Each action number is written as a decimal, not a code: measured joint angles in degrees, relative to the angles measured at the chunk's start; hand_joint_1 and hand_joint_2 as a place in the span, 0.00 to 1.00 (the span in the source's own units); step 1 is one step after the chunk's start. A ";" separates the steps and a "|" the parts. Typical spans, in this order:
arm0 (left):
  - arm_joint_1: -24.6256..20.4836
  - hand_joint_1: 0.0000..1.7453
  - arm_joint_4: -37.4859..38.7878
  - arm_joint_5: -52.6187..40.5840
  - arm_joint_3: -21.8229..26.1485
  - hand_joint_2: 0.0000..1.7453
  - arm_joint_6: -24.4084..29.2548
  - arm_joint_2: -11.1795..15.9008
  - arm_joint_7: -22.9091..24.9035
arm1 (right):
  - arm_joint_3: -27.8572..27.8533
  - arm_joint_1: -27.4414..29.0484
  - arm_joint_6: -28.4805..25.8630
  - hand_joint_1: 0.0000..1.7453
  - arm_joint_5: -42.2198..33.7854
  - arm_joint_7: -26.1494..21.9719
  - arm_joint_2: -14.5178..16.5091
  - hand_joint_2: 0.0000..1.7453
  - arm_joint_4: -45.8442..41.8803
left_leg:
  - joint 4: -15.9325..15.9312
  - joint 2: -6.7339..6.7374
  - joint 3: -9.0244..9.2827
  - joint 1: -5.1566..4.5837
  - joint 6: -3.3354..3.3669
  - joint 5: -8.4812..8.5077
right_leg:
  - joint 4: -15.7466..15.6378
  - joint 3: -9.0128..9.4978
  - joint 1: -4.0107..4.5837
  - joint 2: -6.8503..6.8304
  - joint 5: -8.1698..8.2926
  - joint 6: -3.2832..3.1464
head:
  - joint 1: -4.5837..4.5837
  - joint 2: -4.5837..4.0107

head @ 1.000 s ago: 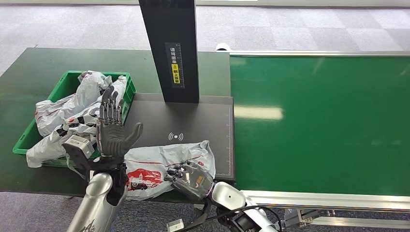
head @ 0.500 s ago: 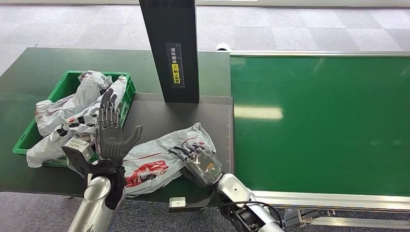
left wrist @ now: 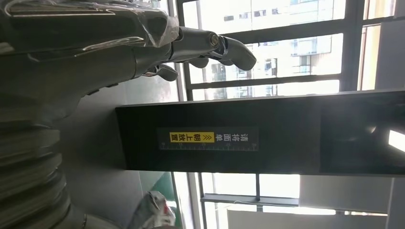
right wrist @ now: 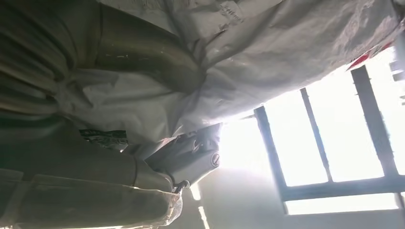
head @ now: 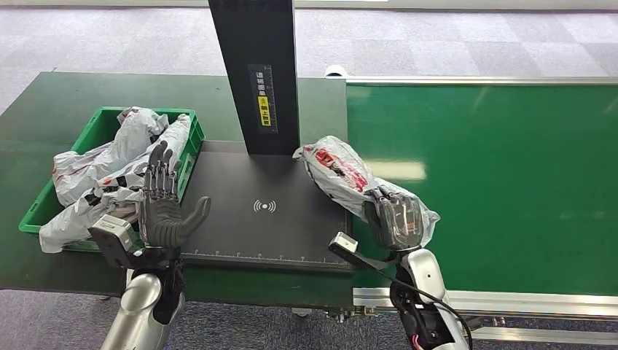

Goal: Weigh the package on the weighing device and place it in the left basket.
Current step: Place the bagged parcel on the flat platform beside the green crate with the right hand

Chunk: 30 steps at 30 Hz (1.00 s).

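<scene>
From the head view, the right robot hand (head: 394,220) is clamped on the near end of the package (head: 342,169), a soft, crinkly grey bag held up at the right edge of the scale (head: 270,208); it looks light and slippery. The left robot hand (head: 164,208) stands empty, fingers apart, near the basket (head: 191,145). In the right wrist view the film (right wrist: 267,57) bunches, so taking hold of a gathered fold seems best.

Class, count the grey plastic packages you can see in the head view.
3, perhaps more: one package in the right hand; two piled in the green basket; others may hide beneath.
</scene>
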 joint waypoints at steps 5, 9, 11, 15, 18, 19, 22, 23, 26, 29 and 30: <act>0.34 0.00 -0.14 -0.06 0.00 1.00 -0.08 0.01 0.05 | -3.65 0.85 0.00 1.00 -1.68 -0.80 -0.17 1.00 -0.46 | 0.00 0.00 0.00 0.00 0.00 0.00 | 0.00 0.00 0.00 0.00 0.00 0.00 | 0.01 0.00; 0.38 0.00 -0.17 -0.09 0.00 1.00 -0.09 0.01 0.07 | -4.81 1.07 0.01 0.51 -1.98 -0.97 -0.17 1.00 -0.46 | 0.00 0.00 0.00 0.00 0.00 0.00 | 0.00 0.00 0.00 0.00 0.00 0.00 | 0.00 0.00; 0.38 0.00 -0.21 -0.28 -0.01 1.00 -0.21 0.02 0.08 | -5.10 1.05 0.62 0.15 -4.75 -1.88 -0.17 1.00 -0.31 | 0.00 0.00 0.00 0.00 0.00 0.00 | 0.00 0.00 0.00 0.00 0.00 0.00 | 0.00 0.00; 0.37 0.00 -0.29 -1.23 -0.10 1.00 -0.87 0.10 0.22 | -5.03 1.02 11.07 1.00 -22.21 -5.75 -0.25 1.00 0.60 | 0.00 0.00 -0.01 0.00 0.00 0.00 | 0.00 0.00 0.00 0.00 0.00 0.00 | 0.01 0.00; 0.38 0.00 -0.29 -1.56 -0.13 1.00 -1.04 0.17 0.29 | -4.13 1.17 17.27 1.00 -28.76 -7.48 -0.56 1.00 1.48 | 0.00 0.01 -0.02 0.00 0.00 0.00 | 0.00 -0.01 0.00 0.00 0.00 0.00 | -0.01 0.00; 0.38 0.00 -0.29 -1.62 -0.13 1.00 -1.04 0.18 0.29 | -3.78 1.17 17.76 1.00 -29.61 -7.96 -0.68 1.00 1.82 | 0.00 0.01 -0.02 0.00 0.00 0.00 | 0.00 -0.01 0.00 0.00 0.00 0.00 | -0.01 0.00; 0.40 0.00 -0.29 -1.64 -0.12 1.00 -1.04 0.20 0.29 | -2.97 1.15 17.80 1.00 -30.60 -8.92 -0.99 1.00 2.53 | 0.00 0.00 -0.03 0.00 0.00 0.00 | 0.00 -0.01 0.00 -0.01 0.00 0.00 | 0.00 0.00; 0.40 0.00 -0.29 -1.64 -0.12 1.00 -1.04 0.21 0.30 | -2.73 1.15 17.77 1.00 -30.69 -9.05 -1.07 1.00 2.69 | 0.00 0.00 -0.03 0.00 0.00 0.00 | 0.00 -0.01 0.00 0.00 0.00 0.00 | 0.00 0.00; 0.41 0.00 -0.29 -1.63 -0.13 1.00 -1.04 0.21 0.31 | -2.13 1.12 17.73 1.00 -30.75 -9.17 -1.27 1.00 3.12 | 0.00 0.00 -0.02 0.00 0.00 0.00 | 0.00 -0.01 0.00 0.00 0.00 0.00 | 0.00 0.00; 0.42 0.00 -0.31 -1.65 -0.13 1.00 -1.04 0.21 0.32 | -1.84 1.05 17.72 1.00 -30.75 -9.21 -1.39 1.00 3.49 | 0.00 0.00 -0.02 0.00 0.00 0.00 | 0.00 0.00 0.00 0.00 0.00 0.00 | -0.01 0.00; 0.42 0.00 -0.31 -1.66 -0.13 1.00 -1.04 0.21 0.32 | -1.79 1.04 17.71 1.00 -30.75 -9.22 -1.42 1.00 3.57 | 0.00 0.00 -0.02 0.00 0.00 0.00 | 0.00 0.00 0.00 0.00 0.00 0.00 | -0.01 0.00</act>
